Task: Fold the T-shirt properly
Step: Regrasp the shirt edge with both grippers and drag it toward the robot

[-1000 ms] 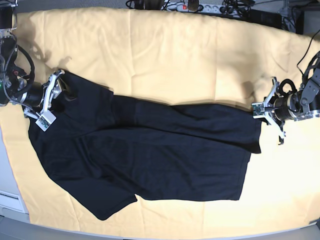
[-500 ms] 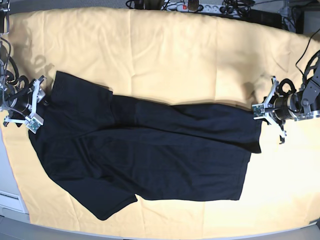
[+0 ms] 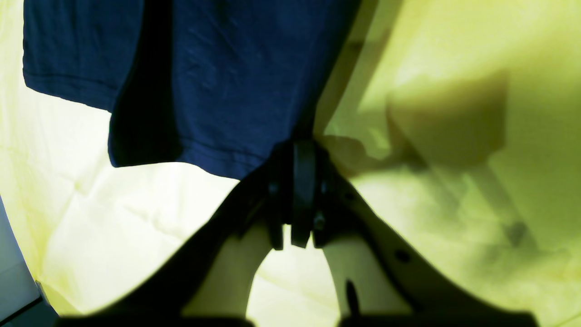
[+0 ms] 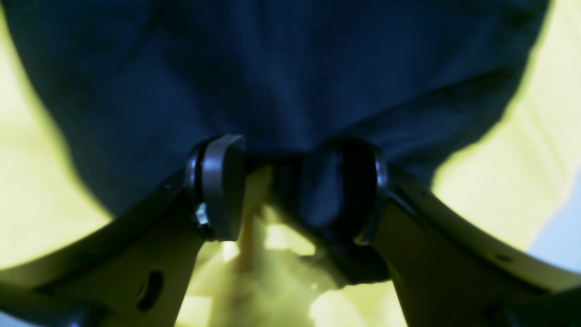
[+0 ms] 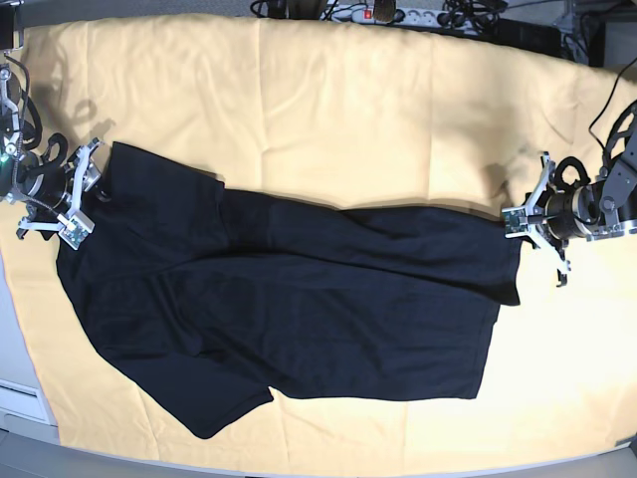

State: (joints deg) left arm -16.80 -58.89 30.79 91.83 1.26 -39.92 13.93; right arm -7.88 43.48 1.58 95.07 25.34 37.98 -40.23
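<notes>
On the yellow cloth, T-shirt folded over lengthwise with uneven layers, bare cloth left along all four sides, left gripper clamped on the shirt's hem corner, right gripper held wide apart at the opposite edge, nothing gripped.

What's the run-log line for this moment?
left gripper: shut on T-shirt hem corner | right gripper: open at shirt's opposite edge | shirt: folded over lengthwise, layers uneven, on yellow cloth
</notes>
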